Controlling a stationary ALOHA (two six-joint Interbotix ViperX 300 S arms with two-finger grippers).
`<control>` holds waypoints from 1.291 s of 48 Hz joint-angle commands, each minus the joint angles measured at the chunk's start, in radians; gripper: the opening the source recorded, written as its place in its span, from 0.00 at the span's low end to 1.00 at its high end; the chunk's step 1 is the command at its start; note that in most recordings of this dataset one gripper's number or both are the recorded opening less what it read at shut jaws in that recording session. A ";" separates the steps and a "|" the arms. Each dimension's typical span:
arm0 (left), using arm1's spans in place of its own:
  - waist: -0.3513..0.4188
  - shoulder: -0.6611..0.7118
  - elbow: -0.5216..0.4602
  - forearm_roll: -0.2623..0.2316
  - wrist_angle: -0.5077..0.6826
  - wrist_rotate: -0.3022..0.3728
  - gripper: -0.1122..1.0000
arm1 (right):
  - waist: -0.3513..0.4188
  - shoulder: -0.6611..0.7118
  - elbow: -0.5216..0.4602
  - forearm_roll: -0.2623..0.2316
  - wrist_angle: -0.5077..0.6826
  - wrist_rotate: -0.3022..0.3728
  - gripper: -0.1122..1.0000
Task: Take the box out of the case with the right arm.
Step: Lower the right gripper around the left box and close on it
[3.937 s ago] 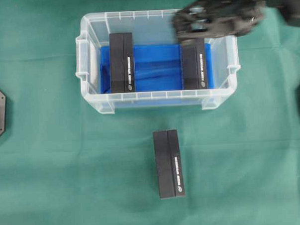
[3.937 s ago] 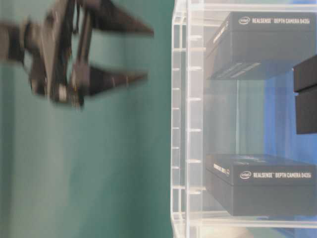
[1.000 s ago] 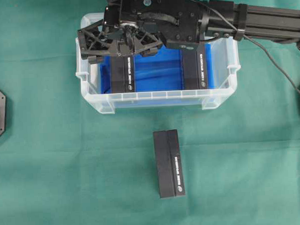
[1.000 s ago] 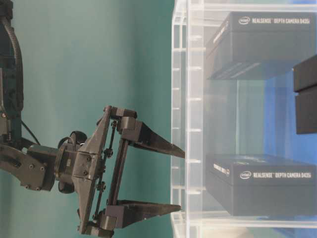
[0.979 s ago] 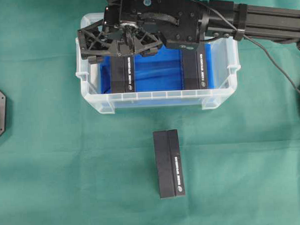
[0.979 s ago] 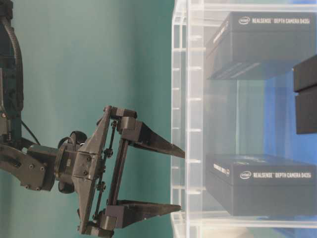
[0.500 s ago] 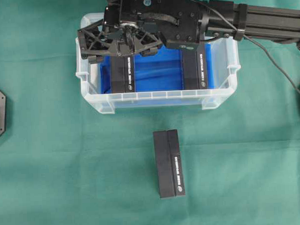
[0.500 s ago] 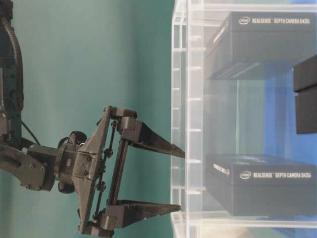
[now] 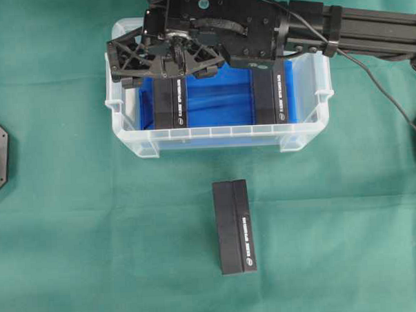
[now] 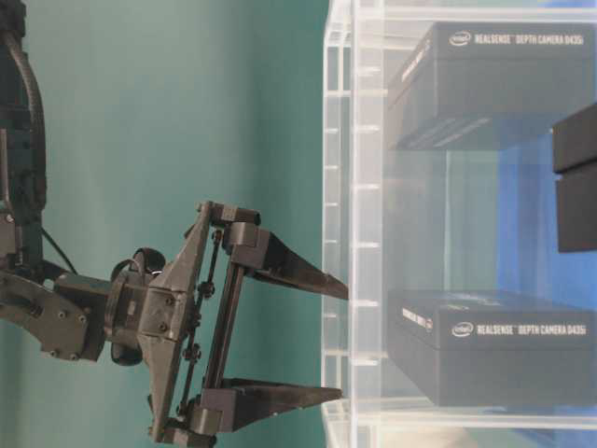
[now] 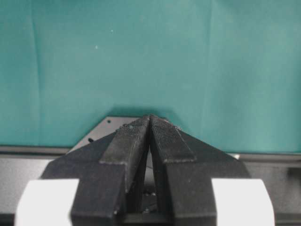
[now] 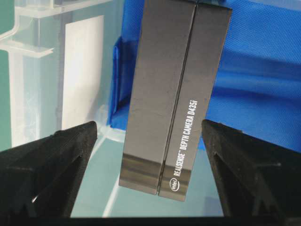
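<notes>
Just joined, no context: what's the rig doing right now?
The all-black right arm's gripper hangs wide open above the left-hand black rectangular box in the clear plastic case with blue floor lining, one finger either side, gripping nothing yet. A second black box stands at the case's right end, and a third sits on the green cloth in front. The left gripper is shut, parked away from the case.

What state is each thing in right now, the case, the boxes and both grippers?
Case: open-topped, two boxes inside.
Left box: standing on edge in the case, not gripped.
Right box: standing on edge in the case, partly under the arm.
Third box: out on the cloth.
Right gripper: open, fingers either side of the left box.
Left gripper: shut, empty.
</notes>
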 commanded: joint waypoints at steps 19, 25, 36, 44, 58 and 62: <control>-0.002 0.003 -0.014 0.003 -0.005 0.002 0.10 | 0.002 0.006 0.011 -0.041 -0.012 0.000 0.94; -0.002 0.003 -0.012 0.002 -0.003 0.002 0.10 | 0.000 0.011 0.038 -0.043 -0.046 0.002 0.94; -0.002 0.003 -0.012 0.002 -0.005 0.002 0.10 | -0.002 0.018 0.098 -0.034 -0.107 0.008 0.94; -0.002 0.005 -0.012 0.003 -0.005 0.000 0.10 | -0.002 0.034 0.120 -0.014 -0.149 0.020 0.94; -0.002 0.006 -0.012 0.003 -0.005 0.000 0.10 | -0.002 0.051 0.121 -0.003 -0.158 0.058 0.93; -0.002 0.006 -0.012 0.002 -0.005 0.000 0.10 | -0.002 0.051 0.121 -0.003 -0.158 0.060 0.93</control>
